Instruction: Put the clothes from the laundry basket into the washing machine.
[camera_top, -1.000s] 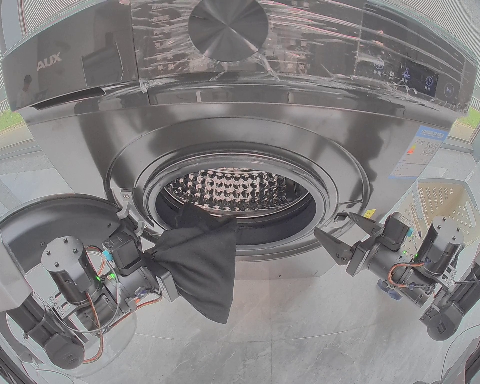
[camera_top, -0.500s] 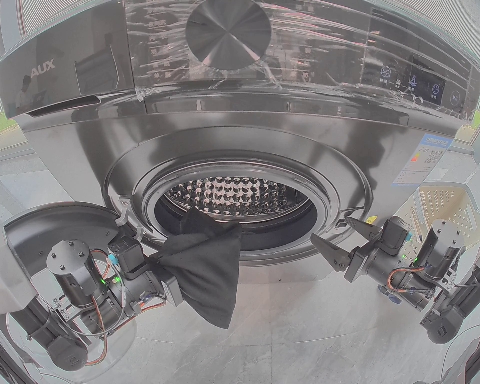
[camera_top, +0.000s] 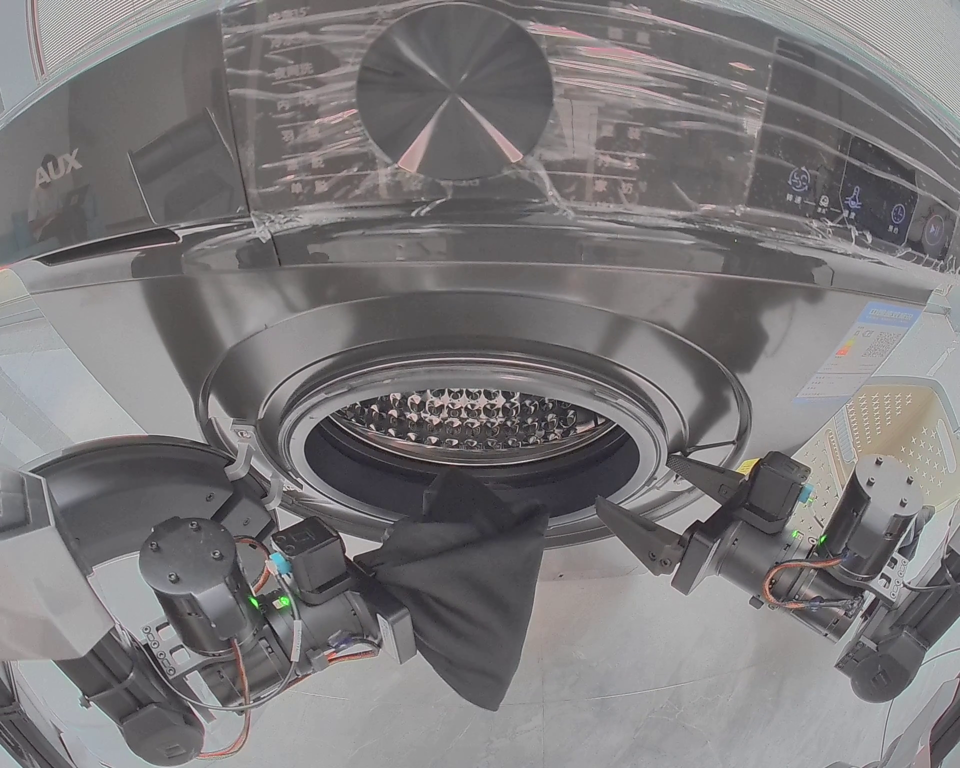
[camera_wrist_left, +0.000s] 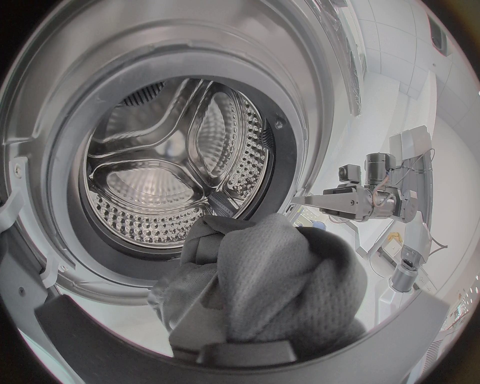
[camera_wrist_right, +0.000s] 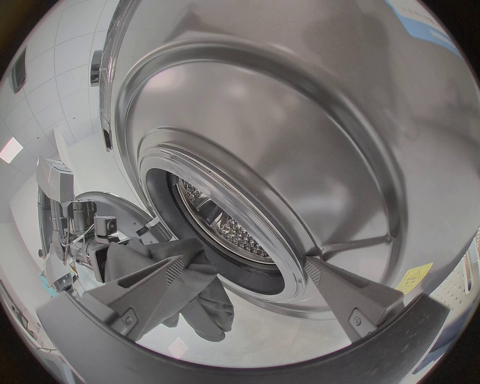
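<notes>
Holds dark grey knitted cloth (camera_top: 470, 590) pinched in left gripper (camera_top: 400, 620) at lower rim of round steel washing-machine drum (camera_top: 470, 420), with right gripper (camera_top: 635, 483) wide apart, empty. Risks dropping it outside if released here.

Bunched grey cloth (camera_wrist_left: 280, 285), open washing machine drum (camera_wrist_left: 165, 170) behind, right claw (camera_wrist_left: 300, 200) beyond

Washing machine (camera_top: 500, 300) straight ahead, its door (camera_top: 120, 490) swung open to the left. Left tool (camera_top: 405, 610) before the lower rim of the opening (camera_top: 470, 420), with the garment (camera_top: 470, 590) in it, hanging above the floor (camera_top: 620, 680). Right tool (camera_top: 633, 480) right of the opening. Laundry basket (camera_top: 890, 430) far right, behind the right arm.
</notes>
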